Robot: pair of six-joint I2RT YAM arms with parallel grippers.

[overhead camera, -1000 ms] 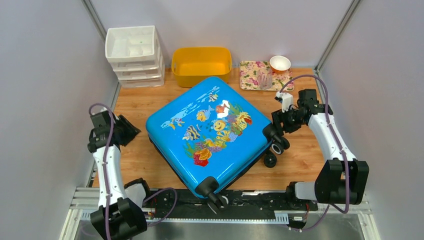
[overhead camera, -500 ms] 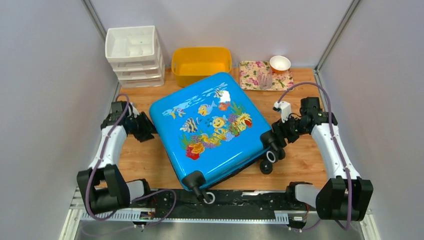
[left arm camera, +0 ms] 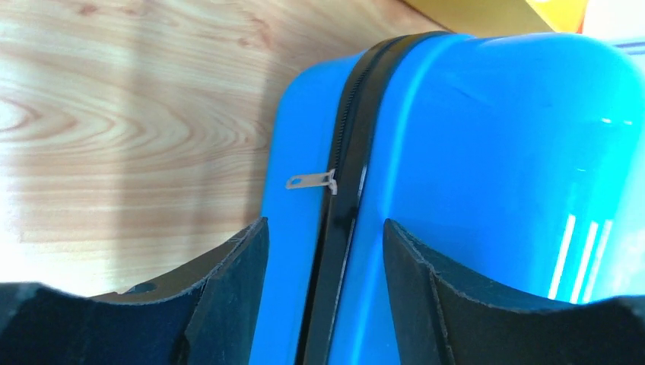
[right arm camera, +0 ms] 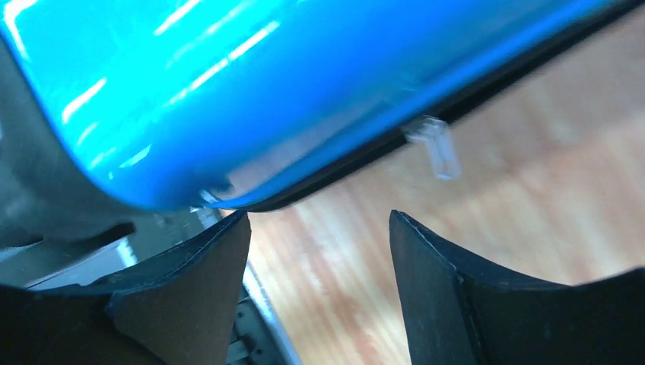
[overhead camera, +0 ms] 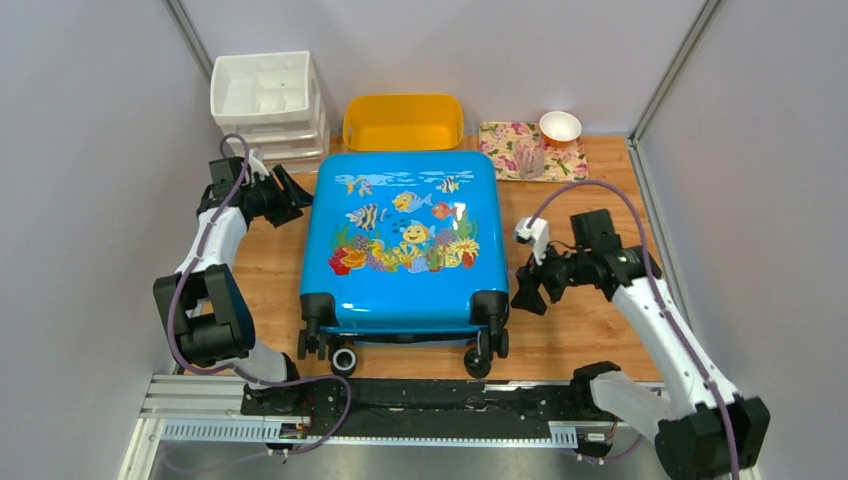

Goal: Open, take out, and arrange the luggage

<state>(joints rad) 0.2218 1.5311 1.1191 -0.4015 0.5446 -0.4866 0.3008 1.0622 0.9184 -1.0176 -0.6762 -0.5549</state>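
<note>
You have one luggage [overhead camera: 405,240] lying shut, its four wheels [overhead camera: 343,360] nearest you. Both claws, left gripper [overhead camera: 295,192] and right gripper [overhead camera: 527,298], gape released, flanking it.

Robot lab cell, grey partitions [overhead camera: 90,150], aluminium rail [overhead camera: 450,433]

In the right wrist view the luggage [right arm camera: 228,91] is smeared by blur and cut off by the top and side edges, and the zip pull [right arm camera: 433,144] at its seam is rendered only as a soft pale streak. In the left wrist view it is cropped at the right and bottom edges, and its inside is hidden in every view. On the floral tray [overhead camera: 498,150] a greyish item [overhead camera: 530,158] is shown too small to be identified.
</note>
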